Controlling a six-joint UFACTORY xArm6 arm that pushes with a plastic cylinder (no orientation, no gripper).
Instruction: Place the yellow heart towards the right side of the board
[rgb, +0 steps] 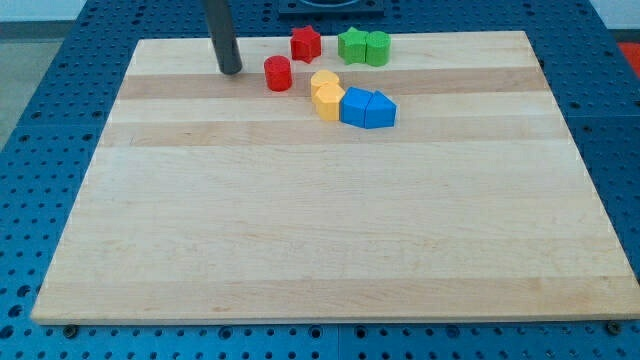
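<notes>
Two yellow blocks touch each other near the view's top centre. The upper one (324, 80) looks like the yellow heart; the lower one (328, 101) is a yellow block whose shape I cannot make out. My tip (230, 70) stands on the board well to the view's left of them, with a red cylinder (277, 73) between the tip and the yellow blocks. The tip touches no block.
Two blue blocks (367, 108) sit against the lower yellow block's right side. A red star-like block (306, 43), a green star (351, 45) and a green cylinder (377, 47) line the board's top edge (450, 35).
</notes>
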